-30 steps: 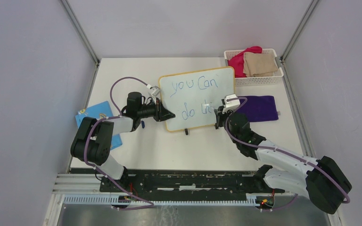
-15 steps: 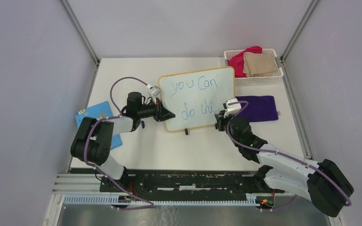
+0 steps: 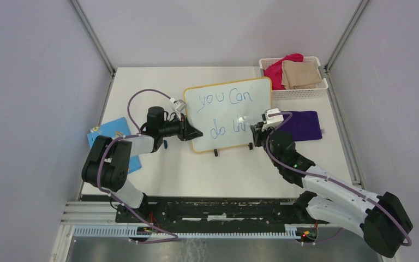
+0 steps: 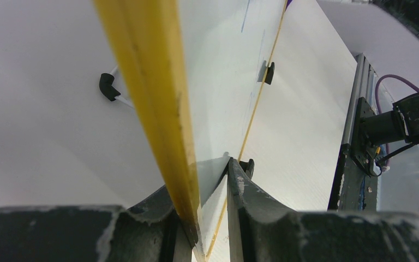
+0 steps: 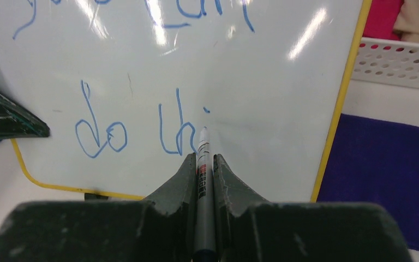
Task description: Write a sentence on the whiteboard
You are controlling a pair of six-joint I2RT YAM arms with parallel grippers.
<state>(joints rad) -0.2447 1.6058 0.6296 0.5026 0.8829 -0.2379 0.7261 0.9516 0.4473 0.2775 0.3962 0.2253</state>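
Note:
The whiteboard (image 3: 251, 98) stands tilted on two black feet at the table's middle, white with a yellow rim (image 4: 153, 98). The sentence (image 3: 223, 99) is in blue: "you Can" above, "do thi" (image 5: 136, 131) below. At the board's lower left edge, my left gripper (image 3: 195, 132) is shut on the rim, one finger on each face (image 4: 204, 180). My right gripper (image 3: 255, 131) is shut on a grey marker (image 5: 203, 185). The marker's white tip is at the "i", just below its dot. The same gripper shows in its own wrist view (image 5: 204, 158).
A white basket (image 3: 297, 93) with red and beige cloths sits at the back right. A purple cloth (image 3: 301, 125) lies flat right of the board. A blue card (image 3: 109, 135) lies by the left arm. The black rail (image 4: 354, 164) runs along the near edge.
The right gripper has slid a little to the right along the lower line with the marker, and the "i" now shows after "th". The left gripper and board have not moved.

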